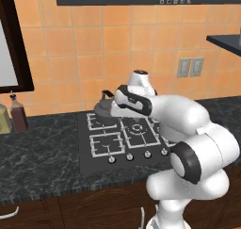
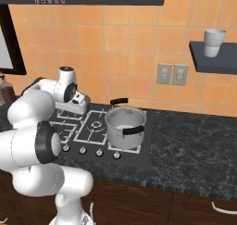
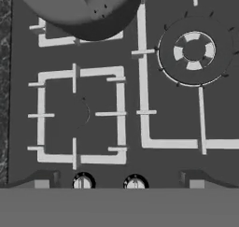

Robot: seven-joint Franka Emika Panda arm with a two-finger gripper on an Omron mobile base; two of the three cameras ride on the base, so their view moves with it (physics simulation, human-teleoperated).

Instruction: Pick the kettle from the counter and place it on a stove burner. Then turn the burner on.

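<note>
Left base view: we log the kettle (image 1: 104, 105) seated on the rear-left stove burner (image 1: 100, 120) of the black cooktop, at about 10 o'clock from the ringed centre burner (image 1: 137, 127); the arm's forearm crosses its right half, so spout and lid knob go unlisted. The counter (image 1: 42, 148) runs left to a brown bottle (image 1: 19, 113). Four visible silver knobs (image 1: 111, 159) line the front edge. Right base view: we note the steel pot (image 2: 125, 125) on the right side of the cooktop and the wrist at 9 o'clock from it; the kettle is masked by the arm, and the fingers cannot be made out here. Hand view: the kettle's (image 3: 81, 9) round body is cut off at 12 o'clock, the front-left grate (image 3: 77, 114) sits centre-left, two knobs (image 3: 82, 181) lie at 6 o'clock, and the gripper (image 3: 115, 181) hangs above them, fingertips (image 3: 41, 180) spread wide apart and holding nothing. We judge placement done and knob-turning in hand: we would descend squarely over one knob, close on its rim, then rotate without slipping. Which knob serves the kettle's burner we cannot tell; no markings are legible.
</note>
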